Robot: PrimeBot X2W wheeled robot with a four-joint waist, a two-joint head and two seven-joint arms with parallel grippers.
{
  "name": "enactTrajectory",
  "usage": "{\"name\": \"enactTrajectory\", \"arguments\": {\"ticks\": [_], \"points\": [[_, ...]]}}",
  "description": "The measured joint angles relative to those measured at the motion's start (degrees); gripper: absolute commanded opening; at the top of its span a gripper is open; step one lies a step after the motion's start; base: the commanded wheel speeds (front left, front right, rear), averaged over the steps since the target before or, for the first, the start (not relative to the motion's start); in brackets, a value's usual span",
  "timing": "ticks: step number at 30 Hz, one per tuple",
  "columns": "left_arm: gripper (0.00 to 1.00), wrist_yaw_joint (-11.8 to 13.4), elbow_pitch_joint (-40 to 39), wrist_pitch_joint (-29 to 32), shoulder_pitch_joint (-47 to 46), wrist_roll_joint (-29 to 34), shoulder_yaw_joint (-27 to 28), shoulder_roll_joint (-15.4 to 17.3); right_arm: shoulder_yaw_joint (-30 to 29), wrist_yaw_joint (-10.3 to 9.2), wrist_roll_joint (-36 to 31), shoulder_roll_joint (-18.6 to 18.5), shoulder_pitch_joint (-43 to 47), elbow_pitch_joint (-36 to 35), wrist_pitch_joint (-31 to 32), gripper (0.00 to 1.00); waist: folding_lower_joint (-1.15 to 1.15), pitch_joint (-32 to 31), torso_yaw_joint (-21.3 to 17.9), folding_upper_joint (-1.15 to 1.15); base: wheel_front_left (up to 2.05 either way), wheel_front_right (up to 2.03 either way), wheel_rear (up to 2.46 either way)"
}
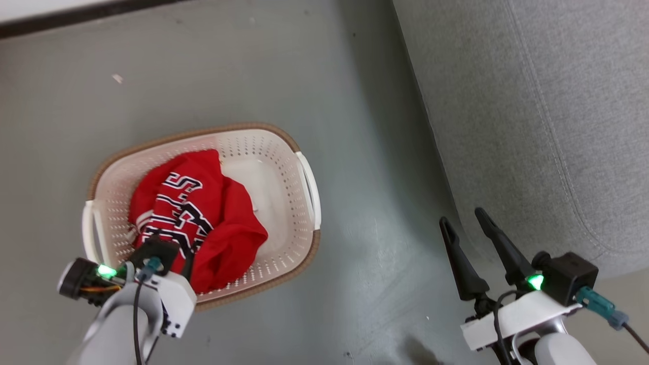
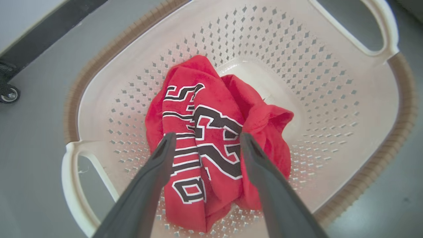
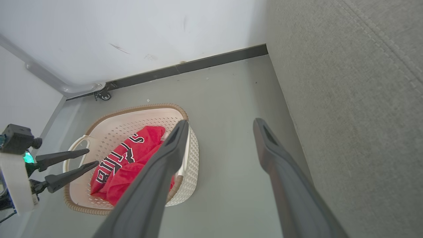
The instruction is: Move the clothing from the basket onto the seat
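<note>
Down at the near left, the left end effector [image 2: 208, 135] hangs over the basket [image 1: 243, 128], its two dark fingers spread wide and angled down at the clothing [image 1: 223, 238]. From the left wrist view the fingers straddle the lettered fold of the red heap, and nothing is pinched between them. Whether the tips brush the cloth I cannot tell. The clothing lies bunched in the left half of the basket, red fabric with black-and-white lettering uppermost, and the right side shows bare perforated plastic. Over on the right, the right end effector [image 1: 462, 217] hovers above the grey floor [image 1: 355, 152], jaws spread just as wide, holding nothing, just beside the front edge of the seat [image 1: 532, 126]. Basket and seat stand well apart, with a strip of floor between them. Beyond the basket runs the pale wall [image 3: 148, 33] with its dark skirting. By my reading the job is right at the start: every bit of red I can see sits in the basket, no grasp is made, and the lift, the carry across and the drop onto the cushion all remain
</note>
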Motion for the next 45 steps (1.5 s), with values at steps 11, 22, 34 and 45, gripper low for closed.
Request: {"name": "enactTrajectory", "arguments": {"ticks": [11, 22, 34, 45], "points": [[1.00, -1.76, 5.35, 4.66, -7.59, 0.02, 0.59, 1.66, 2.29, 0.00, 2.08, -0.01, -3.56, -0.52, 0.00, 1.00, 0.00, 5.16, -1.96, 0.00, 0.00, 0.00, 0.00], [1.00, -4.14, 9.72, 10.18, -13.69, 0.49, 0.23, 2.31, 3.65, 0.00, 3.57, -0.01, -6.61, -0.70, -0.01, 1.00, 0.00, 9.25, -4.04, 0.00, 0.00, 0.00, 0.00], [1.00, -2.14, 13.26, 14.11, -17.49, 1.51, -0.08, 3.53, 4.50, 0.00, 4.49, -0.01, -9.31, -1.14, -0.01, 1.00, 0.00, 12.43, -5.93, 0.00, 0.00, 0.00, 0.00], [1.00, -0.91, 15.95, 16.00, -20.53, 2.22, -0.49, 3.77, 5.14, 0.00, 5.50, -0.01, -11.83, -1.51, -0.01, 1.00, 0.00, 14.78, -7.55, 0.00, 0.00, 0.00, 0.00]]}}
